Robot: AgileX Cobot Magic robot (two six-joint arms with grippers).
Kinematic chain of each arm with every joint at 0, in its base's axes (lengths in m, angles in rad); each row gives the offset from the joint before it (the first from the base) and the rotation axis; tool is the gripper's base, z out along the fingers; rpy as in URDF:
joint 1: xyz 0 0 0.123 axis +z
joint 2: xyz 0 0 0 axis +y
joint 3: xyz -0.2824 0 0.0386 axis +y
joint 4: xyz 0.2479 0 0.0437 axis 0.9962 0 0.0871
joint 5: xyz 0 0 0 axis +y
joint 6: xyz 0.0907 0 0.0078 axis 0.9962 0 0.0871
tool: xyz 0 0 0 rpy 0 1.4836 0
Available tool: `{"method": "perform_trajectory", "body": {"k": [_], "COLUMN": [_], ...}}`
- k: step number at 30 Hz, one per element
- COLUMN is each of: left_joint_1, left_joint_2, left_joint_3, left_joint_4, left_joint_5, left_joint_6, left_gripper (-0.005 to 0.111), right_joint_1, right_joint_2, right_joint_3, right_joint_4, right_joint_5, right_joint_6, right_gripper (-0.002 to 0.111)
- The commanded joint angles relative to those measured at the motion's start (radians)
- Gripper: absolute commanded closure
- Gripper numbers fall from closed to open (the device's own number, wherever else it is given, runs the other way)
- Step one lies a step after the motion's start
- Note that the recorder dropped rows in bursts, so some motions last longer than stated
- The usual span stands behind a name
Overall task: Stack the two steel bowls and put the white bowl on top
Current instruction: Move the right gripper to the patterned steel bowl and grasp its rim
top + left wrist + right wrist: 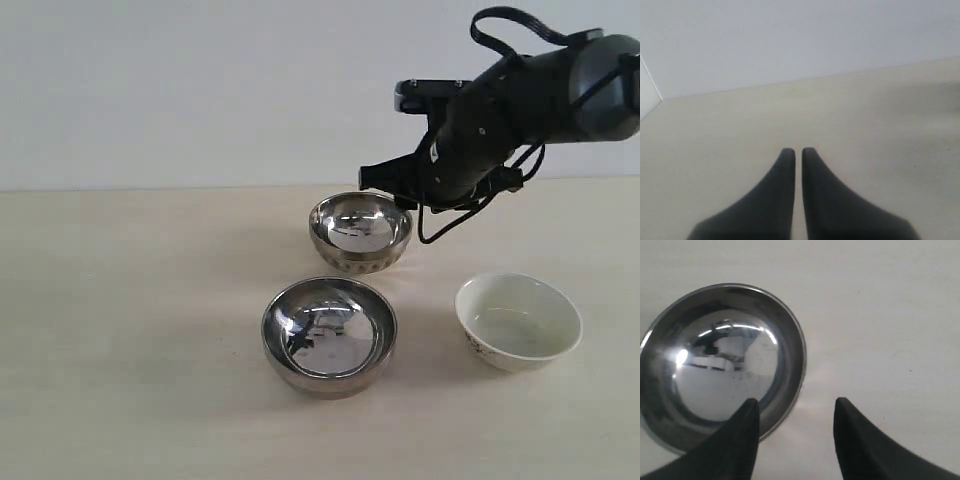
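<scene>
**1. Layout (ext. view).** Three bowls stood upright on the pale table (120, 380), each sitting directly on it. Ref. pt was the smooth steel bowl (329, 335), near centre.
- The ribbed steel bowl (360, 232) sat at approx. 12–1 o'clock from the ref. pt, close by but not touching.
- The white bowl (518, 321) sat at 3 o'clock from the ref. pt, apart from both steel bowls.

**2. R side.** The R arm (530, 100) reached in from 2 o'clock and hung over the 1–2 o'clock edge of the ribbed steel bowl.
- The R gripper (796, 402) had its fingers (740, 440) apart w/ a wide gap.
- In the wrist view, one finger was over the bowl interior and the other over the table. The rim ran btwn them.
- Nothing was clamped.
- The tips were still several cm above the rim, not in contact with it.

**3. L side.** The L gripper (798, 150) showed in its wrist view only.
- Its fingers were together except for a slim slit, w/ nothing btwn them.
- Table surface lay under it, and the light wall (790, 40) was beyond.
</scene>
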Motion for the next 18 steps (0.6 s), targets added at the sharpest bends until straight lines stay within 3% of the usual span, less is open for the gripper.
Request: {"method": "perform_trajectory", "body": {"k": [1,18], "left_joint_1": [0.003,0.003], "left_joint_2": [-0.004,-0.004], "left_joint_3": [0.003,0.003], "left_joint_4": [-0.008,-0.008], "left_joint_5": [-0.008,-0.008], "left_joint_6": [-0.010,-0.010], "left_gripper": [0.103,0.103], "right_joint_1": [-0.048,-0.055], "right_joint_2": [0.040,0.227], "right_joint_3": [-0.016,-0.036], "right_joint_4": [0.123,0.223], "right_joint_5": [-0.061,-0.285], "right_joint_6": [-0.121,-0.146], "right_gripper": [0.067,0.067]}}
